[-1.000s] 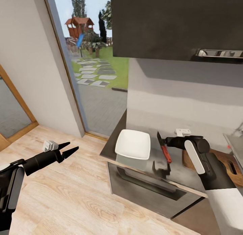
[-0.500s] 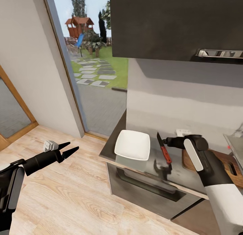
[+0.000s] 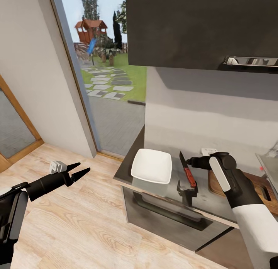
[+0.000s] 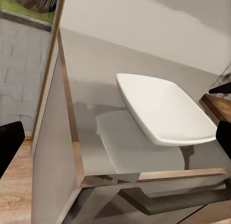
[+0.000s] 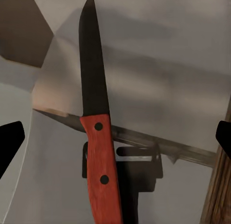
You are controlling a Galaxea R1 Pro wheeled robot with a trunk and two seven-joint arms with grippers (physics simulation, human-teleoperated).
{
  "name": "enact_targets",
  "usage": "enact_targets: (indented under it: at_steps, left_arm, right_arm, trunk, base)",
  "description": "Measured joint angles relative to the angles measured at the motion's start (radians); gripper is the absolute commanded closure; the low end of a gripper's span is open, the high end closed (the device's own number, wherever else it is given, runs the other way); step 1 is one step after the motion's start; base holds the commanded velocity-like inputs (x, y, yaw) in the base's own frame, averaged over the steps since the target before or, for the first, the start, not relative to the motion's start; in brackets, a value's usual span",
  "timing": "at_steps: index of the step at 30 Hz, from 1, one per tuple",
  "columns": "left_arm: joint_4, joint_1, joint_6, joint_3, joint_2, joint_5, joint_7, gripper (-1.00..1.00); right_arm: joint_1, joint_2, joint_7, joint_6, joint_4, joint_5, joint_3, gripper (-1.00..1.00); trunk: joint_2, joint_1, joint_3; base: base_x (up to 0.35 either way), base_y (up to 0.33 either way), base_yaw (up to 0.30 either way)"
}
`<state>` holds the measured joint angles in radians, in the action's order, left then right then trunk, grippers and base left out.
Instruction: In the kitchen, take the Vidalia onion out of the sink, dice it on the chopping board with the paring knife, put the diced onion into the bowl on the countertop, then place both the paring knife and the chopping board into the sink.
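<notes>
The paring knife lies flat on the grey countertop, red handle toward the front edge. My right gripper hangs over it, pointing down. In the right wrist view the gripper is open, a fingertip at each side of the knife, not touching it. The white bowl sits left of the knife. The chopping board lies to the right, partly behind my right arm. A corner of the sink shows at the right edge. The Vidalia onion is out of view. My left gripper is open over the floor.
A dark wall cabinet hangs above the counter. An oven front sits under the counter's end. A glass door to the garden is on the left, with wood floor below. The white camera mount on my right gripper shows behind the knife.
My right arm has shifted a little and the gripper has eased down toward the knife; its dark reflection on the counter sits closer to the handle. The left arm has not moved.
</notes>
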<state>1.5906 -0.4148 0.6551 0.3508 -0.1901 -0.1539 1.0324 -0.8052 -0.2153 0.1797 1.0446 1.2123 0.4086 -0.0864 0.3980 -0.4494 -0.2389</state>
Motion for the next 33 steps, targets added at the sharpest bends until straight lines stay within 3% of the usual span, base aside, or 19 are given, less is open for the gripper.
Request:
enact_targets:
  at_steps: [33]
  left_arm:
    - [0.000,0.000,-0.002,0.000,0.008,0.000,0.000,-1.00]
  right_arm:
    - [-0.001,0.000,-0.001,0.000,-0.001,0.003,-0.005,-1.00]
  trunk:
    - [0.000,0.000,0.000]
  base:
    - [-0.065,0.000,0.000]
